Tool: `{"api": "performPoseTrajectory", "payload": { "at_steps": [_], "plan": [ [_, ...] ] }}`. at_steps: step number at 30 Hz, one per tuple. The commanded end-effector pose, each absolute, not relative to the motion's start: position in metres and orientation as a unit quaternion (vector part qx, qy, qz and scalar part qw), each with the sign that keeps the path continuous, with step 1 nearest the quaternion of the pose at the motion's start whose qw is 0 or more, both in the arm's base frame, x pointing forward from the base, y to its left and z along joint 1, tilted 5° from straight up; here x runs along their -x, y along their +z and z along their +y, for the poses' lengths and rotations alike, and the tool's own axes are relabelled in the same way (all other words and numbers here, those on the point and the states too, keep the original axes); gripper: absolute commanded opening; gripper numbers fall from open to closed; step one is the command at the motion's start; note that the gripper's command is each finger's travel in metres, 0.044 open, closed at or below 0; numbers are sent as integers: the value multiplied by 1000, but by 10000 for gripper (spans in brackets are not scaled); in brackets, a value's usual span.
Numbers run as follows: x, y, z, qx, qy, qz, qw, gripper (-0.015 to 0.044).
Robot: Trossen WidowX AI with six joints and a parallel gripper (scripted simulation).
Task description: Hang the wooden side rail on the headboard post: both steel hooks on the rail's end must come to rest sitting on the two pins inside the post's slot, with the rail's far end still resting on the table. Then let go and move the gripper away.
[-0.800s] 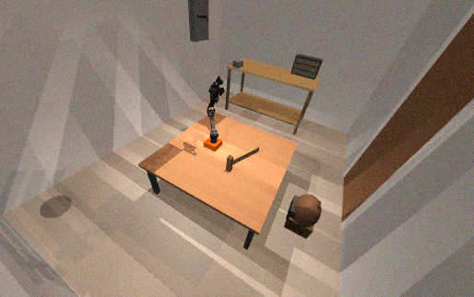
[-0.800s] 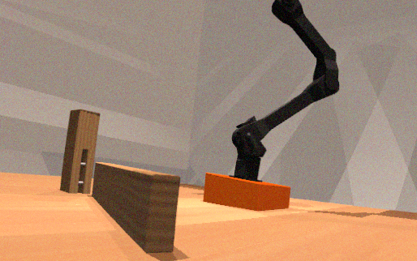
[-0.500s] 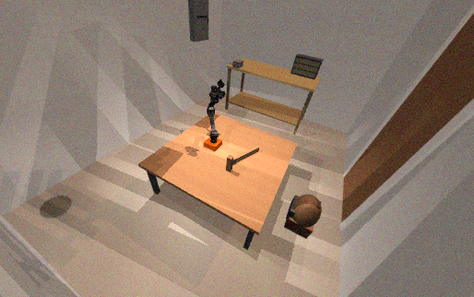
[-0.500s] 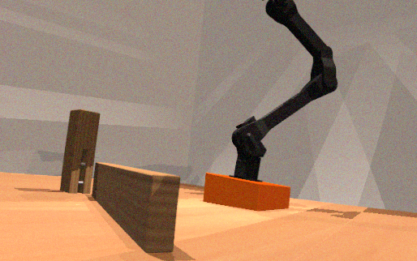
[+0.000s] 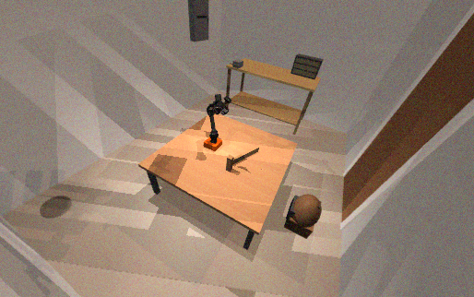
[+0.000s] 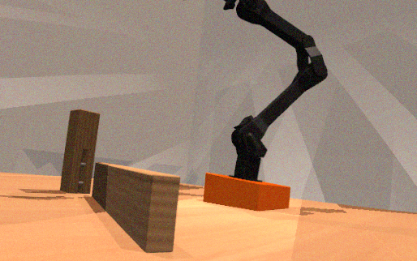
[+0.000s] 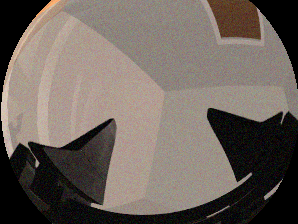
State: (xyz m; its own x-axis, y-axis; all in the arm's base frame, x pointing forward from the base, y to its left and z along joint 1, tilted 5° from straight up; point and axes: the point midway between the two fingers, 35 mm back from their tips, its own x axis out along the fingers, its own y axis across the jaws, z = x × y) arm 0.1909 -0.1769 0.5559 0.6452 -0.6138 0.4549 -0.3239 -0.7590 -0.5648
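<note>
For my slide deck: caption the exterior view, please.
Wooden side rail lies on the table beside the upright headboard post; arm raised high.

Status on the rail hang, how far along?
Not done, as far as visible: the rail lies on the table with its end at the post; hooks on pins can't be confirmed. In hand: nothing, the gripper is open, raised clear. Left: lifting the rail and hooking it on the pins.

High overview, low tabletop close-up (shared arm (image 5: 213, 121)).
</note>
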Motion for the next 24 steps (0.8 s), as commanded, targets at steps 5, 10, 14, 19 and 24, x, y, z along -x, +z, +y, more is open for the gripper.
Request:
{"api": "performPoseTrajectory", "payload": {
  "at_steps": [5,10,14,19,24],
  "plan": [
    [-239,480,-204,905,-191,307,225,440],
    [-257,445,-210,911,-132,312,233,440],
    [-269,415,-213,915,-82,318,235,440],
    [-285,362,-216,917,9,324,231,440],
    [-295,305,-214,914,108,324,221,440]
  ]
}}
